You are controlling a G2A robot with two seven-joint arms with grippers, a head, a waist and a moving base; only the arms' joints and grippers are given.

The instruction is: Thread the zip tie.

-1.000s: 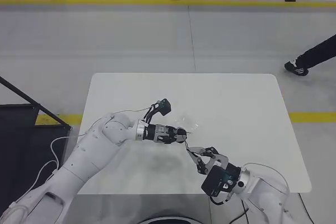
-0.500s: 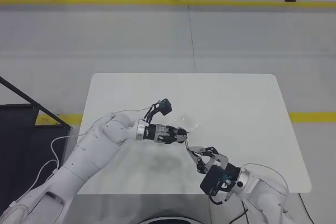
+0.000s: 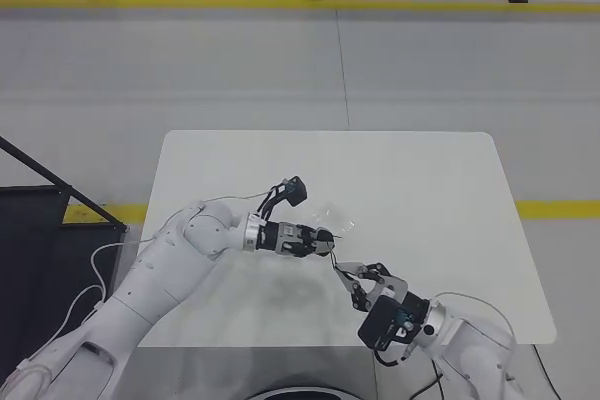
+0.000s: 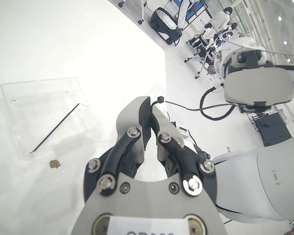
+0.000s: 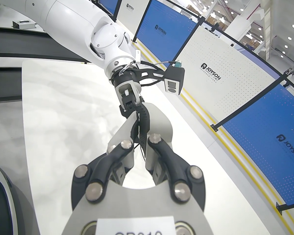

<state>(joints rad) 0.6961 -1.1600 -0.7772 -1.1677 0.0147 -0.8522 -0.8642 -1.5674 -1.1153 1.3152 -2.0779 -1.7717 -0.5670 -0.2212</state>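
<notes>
As the top view shows it, table [image 3: 430,180]: white, with both arms meeting over its near middle.
Left gripper [image 3: 324,240]: closed on the zip tie [image 3: 332,256], just beside the clear tray [image 3: 337,214].
Right gripper [image 3: 342,270]: closed on the same tie, slightly nearer the robot. The thin black strap bridges the short gap between the two grippers, held above the table.

Left wrist view, left gripper [image 4: 149,110]: fingers pressed together with the zip tie pinched between the pads. The tie's small square head stands out just past the fingertips.
Clear tray [image 4: 39,91]: flat on the table, off to one side of the gripper.
Second zip tie [image 4: 55,129]: lying straight across the tray, clear of both grippers (thin and black, like the held one).
Brown scrap [image 4: 54,163]: on the table, just off the tray's near corner.

Right wrist view, right gripper [image 5: 138,121]: fingers drawn narrow, nipping the black strap. A thin length of it shows behind the pads.
Left gripper [image 5: 130,106]: directly beyond the right fingertips, very close. Whether the two touch cannot be told.
</notes>
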